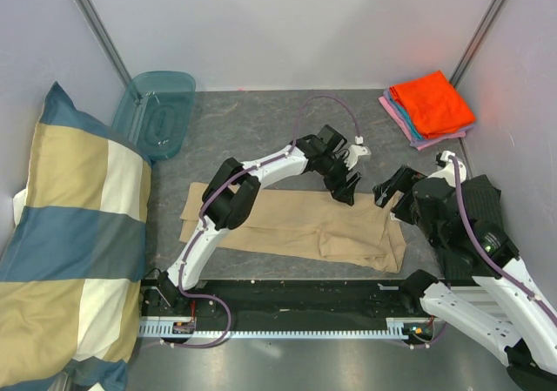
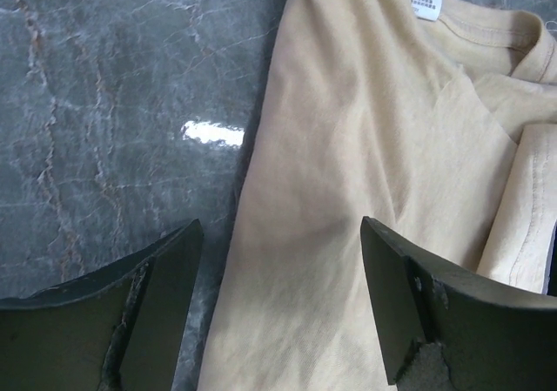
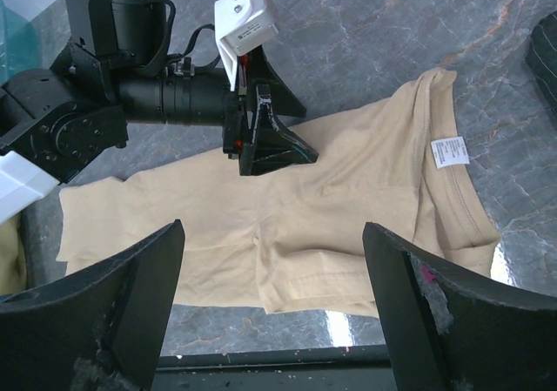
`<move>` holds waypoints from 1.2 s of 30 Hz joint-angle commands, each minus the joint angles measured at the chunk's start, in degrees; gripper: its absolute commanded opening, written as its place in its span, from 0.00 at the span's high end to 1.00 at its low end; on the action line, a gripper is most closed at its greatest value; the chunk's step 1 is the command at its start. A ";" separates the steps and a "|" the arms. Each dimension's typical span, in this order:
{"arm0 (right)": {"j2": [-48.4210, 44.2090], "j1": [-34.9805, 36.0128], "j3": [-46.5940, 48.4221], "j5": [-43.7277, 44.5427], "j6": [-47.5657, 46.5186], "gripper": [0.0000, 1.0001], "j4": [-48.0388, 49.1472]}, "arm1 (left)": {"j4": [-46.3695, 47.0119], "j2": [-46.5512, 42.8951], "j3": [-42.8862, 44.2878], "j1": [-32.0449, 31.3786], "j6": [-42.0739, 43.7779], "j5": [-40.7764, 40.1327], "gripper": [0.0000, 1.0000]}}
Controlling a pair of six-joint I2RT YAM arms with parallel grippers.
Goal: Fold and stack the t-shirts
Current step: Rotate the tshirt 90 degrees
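Note:
A tan t-shirt (image 1: 287, 225) lies flat across the near half of the table, folded into a long strip, its collar and white label (image 3: 450, 151) at the right end. My left gripper (image 1: 348, 189) is low at the shirt's far edge, open. In the left wrist view its fingers (image 2: 409, 304) straddle that edge: one is over the bare table, the other over the cloth (image 2: 365, 147). My right gripper (image 3: 271, 230) hangs open above the shirt's right part, holding nothing. Folded t-shirts are stacked at the back right, orange (image 1: 432, 102) on top of blue and pink.
A big blue-and-cream checked pillow (image 1: 70, 234) fills the left side. A teal plastic bin (image 1: 157, 112) leans at the back left. A black rail (image 1: 287, 295) runs along the near edge between the arm bases. Grey walls close in the table.

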 commanded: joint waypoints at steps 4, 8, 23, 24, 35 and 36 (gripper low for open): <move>-0.90 0.08 -0.75 1.34 0.91 0.08 -1.45 | -2.17 2.85 -0.40 -2.17 1.66 0.00 0.27; -1.08 0.08 -0.75 1.52 0.83 0.08 -1.80 | -2.79 3.47 -0.14 -2.26 1.75 -0.26 0.32; -1.26 0.08 -1.45 1.61 1.18 0.08 -2.06 | -3.58 4.96 2.05 -2.61 0.78 -2.11 0.98; -1.26 0.08 -1.54 1.60 1.18 0.08 -2.06 | -3.67 5.05 2.49 -2.61 -0.09 -2.28 0.98; -0.90 0.08 -1.80 0.90 1.62 0.08 -2.15 | -4.99 14.71 24.63 -0.42 -14.40 -13.35 0.98; -0.73 0.16 -1.89 0.90 1.79 0.08 -2.15 | -4.90 15.24 25.86 0.37 -17.64 -13.79 0.98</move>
